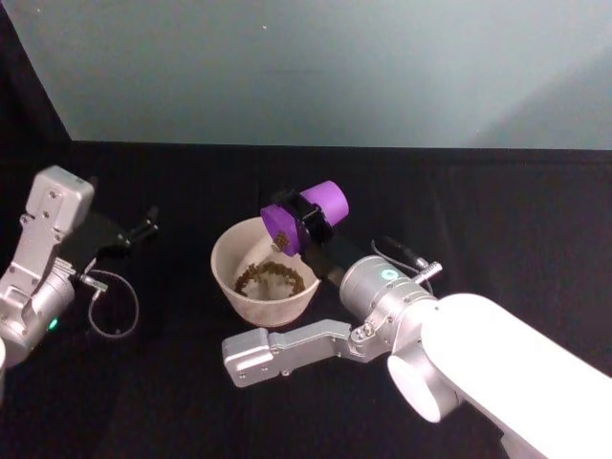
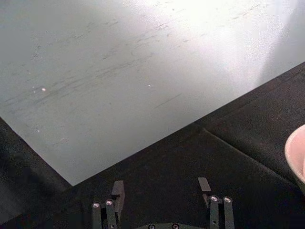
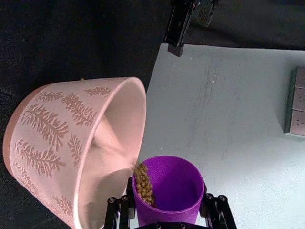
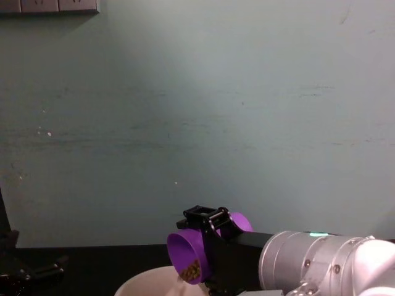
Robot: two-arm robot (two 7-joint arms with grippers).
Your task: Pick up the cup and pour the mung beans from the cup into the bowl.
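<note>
I had the right claw (image 1: 308, 222) clenched on the cup (image 1: 327, 201), tipped mouth-down over the bowl (image 1: 229, 282) at frame centre, with mung beans (image 1: 273, 277) at its lip and inside the bowl. The left claw (image 2: 160, 188) hung released at far left.

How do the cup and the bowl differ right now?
The cup is plain bright purple and narrow; the bowl is pale pinkish, far wider, with a leaf pattern outside. The cup lies tipped above the bowl's rim, clamped in the right tool; the bowl stands upright on the black table. Both hold mung beans: a few at the cup's lip, a layer in the bowl. The left tool sits open, off to the left.
</note>
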